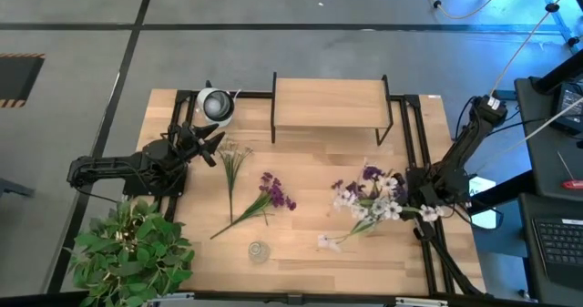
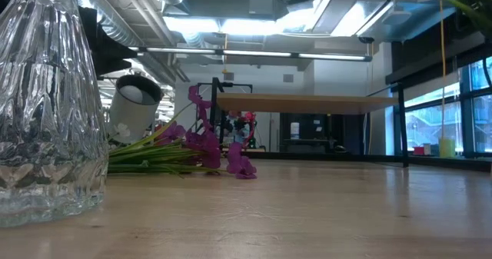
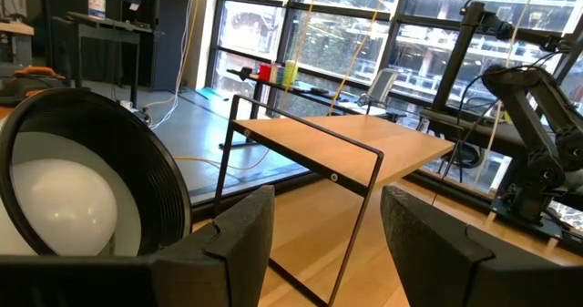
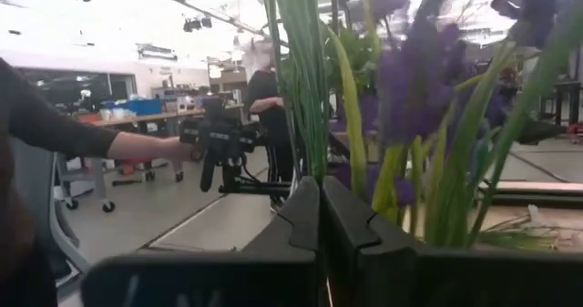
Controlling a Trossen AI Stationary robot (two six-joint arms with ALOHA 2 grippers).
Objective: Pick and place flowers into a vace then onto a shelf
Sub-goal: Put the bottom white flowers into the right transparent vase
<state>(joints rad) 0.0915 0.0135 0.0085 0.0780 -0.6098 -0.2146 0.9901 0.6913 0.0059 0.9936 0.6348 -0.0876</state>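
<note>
1. The right pincer point(image 1: 421, 200) sits at the right edge of the bench point(image 1: 310, 243), among the bunch of purple and white flowers point(image 1: 369, 200). In the right wrist view its fingers point(image 4: 305, 211) are pressed together with green stems rising just behind them; the bunch is held between them and already lifted off the bench
2. Judged from the layout, the step in hand is carrying this right-hand bunch. A grip low on the stem, away from the blossoms, would keep the petals from crushing and let the stem hang straight for the vase
3. The glass vase point(image 1: 260, 250) stands near the front edge of the bench, left of the bunch and well apart from it, with no flowers in it. The carry should be high enough to clear the loose purple sprig point(image 1: 276, 192) and the white-blossomed stem point(image 1: 232, 166) lying in the middle
4. The stem end should enter the narrow mouth from above; the vase is light-looking glass and could tip if nudged sideways
5. The shelf point(image 1: 328, 103) stands at the back of the bench, bare
6. The left pincer point(image 1: 208, 148) waits released near the back-left corner, beside a round lamp point(image 1: 216, 105)
7. No brand, label or readable writing shows in any view, except large letters on a white panel beside the right arm
</note>
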